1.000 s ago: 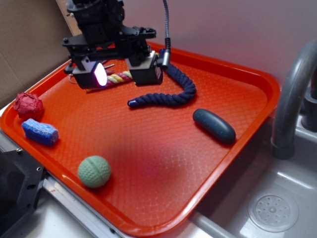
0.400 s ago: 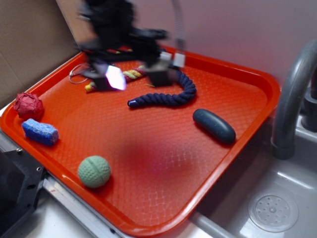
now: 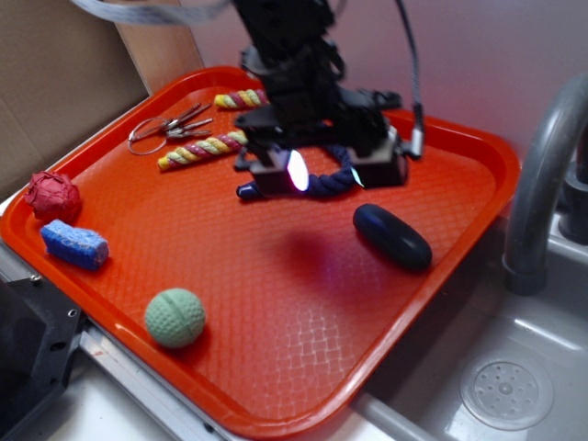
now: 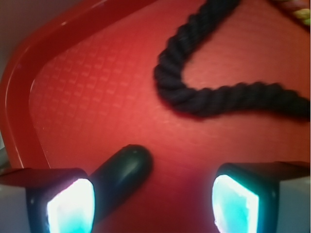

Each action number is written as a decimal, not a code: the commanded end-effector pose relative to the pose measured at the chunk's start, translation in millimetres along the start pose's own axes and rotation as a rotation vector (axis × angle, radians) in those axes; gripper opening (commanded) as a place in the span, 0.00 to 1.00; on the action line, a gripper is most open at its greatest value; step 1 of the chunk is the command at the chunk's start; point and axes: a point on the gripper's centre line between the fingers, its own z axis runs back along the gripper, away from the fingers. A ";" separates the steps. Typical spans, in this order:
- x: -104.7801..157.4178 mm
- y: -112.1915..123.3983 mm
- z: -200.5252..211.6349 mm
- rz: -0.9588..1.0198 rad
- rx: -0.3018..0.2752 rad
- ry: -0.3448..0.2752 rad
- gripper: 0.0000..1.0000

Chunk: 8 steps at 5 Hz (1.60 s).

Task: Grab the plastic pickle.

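My gripper point(image 3: 326, 172) hangs above the red tray point(image 3: 276, 367) with its two fingers spread wide apart, and nothing is held between them. In the wrist view the lit pads point(image 4: 73, 206) sit at the lower left and lower right of the frame, with tray surface and one end of the pickle filling the gap. The plastic pickle point(image 3: 392, 236) lies flat on the tray toward the right rim, just below and to the right of my gripper in the exterior view. In the wrist view one rounded end of the plastic pickle point(image 4: 121, 170) appears just beside the left-hand pad, partly hidden behind it; whether pad and pickle touch cannot be determined. The navy rope point(image 3: 317, 184) lies curved on the tray directly under and behind my fingers, close to the pickle but apart from it; in the wrist view the navy rope point(image 4: 204, 92) crosses the upper part of the frame. A striped rope and a set of keys point(image 3: 170, 126) lie toward the far left of the tray. A red crumpled ball point(image 3: 51, 196) and a blue sponge block point(image 3: 73, 243) sit near the left rim. A pale green ball point(image 3: 175, 317) rests near the front edge, well apart from the pickle. A grey faucet point(image 3: 542, 175) stands over a sink point(image 3: 505, 390) to the right of the tray.
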 end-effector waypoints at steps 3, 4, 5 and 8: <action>-2.2 -40.5 -47.9 0.007 0.112 0.209 1.00; -8.0 -33.3 -62.4 0.019 0.130 0.257 1.00; -10.6 -26.6 -69.4 -0.001 0.130 0.267 0.00; -0.6 45.9 -51.4 -0.136 -0.054 0.194 0.00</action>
